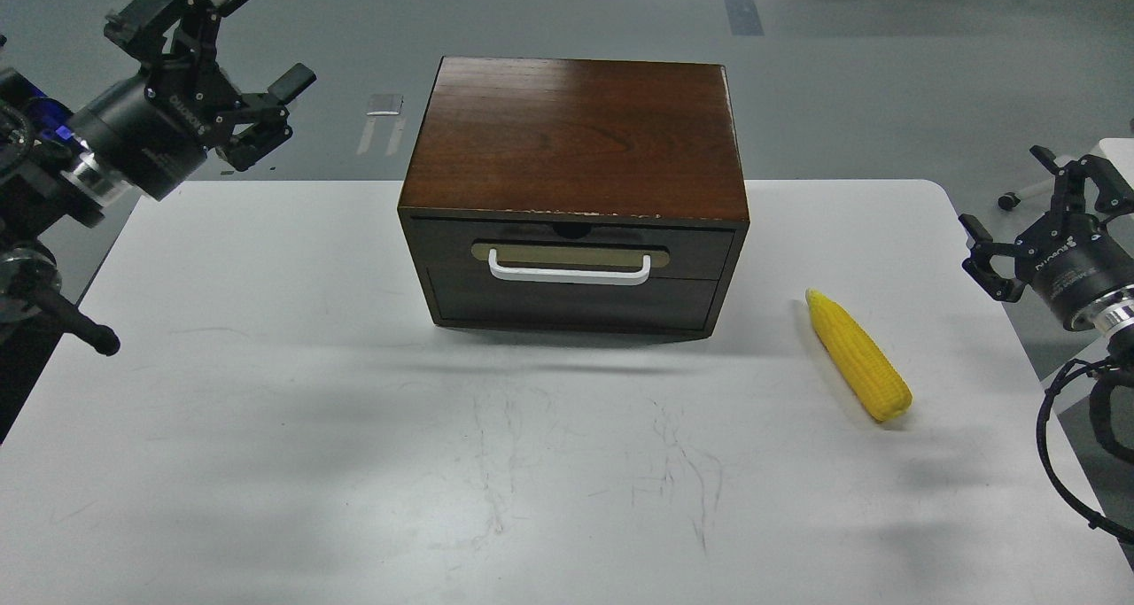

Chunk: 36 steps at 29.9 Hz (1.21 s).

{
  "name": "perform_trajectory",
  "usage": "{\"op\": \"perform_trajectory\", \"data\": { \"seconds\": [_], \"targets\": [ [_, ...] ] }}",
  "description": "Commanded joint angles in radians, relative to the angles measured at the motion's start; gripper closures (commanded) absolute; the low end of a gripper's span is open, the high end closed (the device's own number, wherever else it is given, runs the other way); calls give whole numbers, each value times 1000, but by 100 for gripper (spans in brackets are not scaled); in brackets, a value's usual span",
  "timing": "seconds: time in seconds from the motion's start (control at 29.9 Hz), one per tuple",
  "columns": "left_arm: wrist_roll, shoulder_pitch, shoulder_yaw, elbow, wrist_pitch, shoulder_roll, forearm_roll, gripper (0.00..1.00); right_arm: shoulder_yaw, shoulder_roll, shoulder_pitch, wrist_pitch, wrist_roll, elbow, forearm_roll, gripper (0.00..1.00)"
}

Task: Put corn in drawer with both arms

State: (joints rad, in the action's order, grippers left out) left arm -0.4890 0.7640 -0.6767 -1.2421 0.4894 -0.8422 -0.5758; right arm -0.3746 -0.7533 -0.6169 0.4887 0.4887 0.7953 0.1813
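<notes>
Fingers of both arms spread, empty, corn (858,355) on table, well apart

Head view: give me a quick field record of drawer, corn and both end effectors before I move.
drawer: shut, flush in the wooden box, white handle facing the robot
corn: lying on the table right of the box, pointed tip toward the far side, untouched
left end effector: open, empty, raised off the table's far left corner
right end effector: open, empty, off the table's right edge, nearer the corn
task progress: nothing grasped, drawer not yet opened
</notes>
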Motion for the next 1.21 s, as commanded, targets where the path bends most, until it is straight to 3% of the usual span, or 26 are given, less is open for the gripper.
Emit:
{"op": "perform_trajectory", "data": {
  "seconds": [0.0,0.27,0.44,0.6,0.94,1.17],
  "targets": [
    [0,96,11,-95,-1,-24,-188,2,0,-1,-4,0,0,2,-2,0],
    [0,294,60,-258,-1,-14,-750,2,6,-1,-12,0,0,1,-3,0],
    [0,429,259,-278,-1,101,-1070,2,8,-3,-12,0,0,2,-3,0],
    [0,514,361,-278,-1,211,-1287,2,10,-15,-11,0,0,1,-5,0],
    [0,509,518,-261,-1,298,-1606,2,8,-18,-6,0,0,1,-5,0],
    [0,494,529,-197,-1,333,-1606,2,8,-18,-6,0,0,1,-5,0]
  ]
}}
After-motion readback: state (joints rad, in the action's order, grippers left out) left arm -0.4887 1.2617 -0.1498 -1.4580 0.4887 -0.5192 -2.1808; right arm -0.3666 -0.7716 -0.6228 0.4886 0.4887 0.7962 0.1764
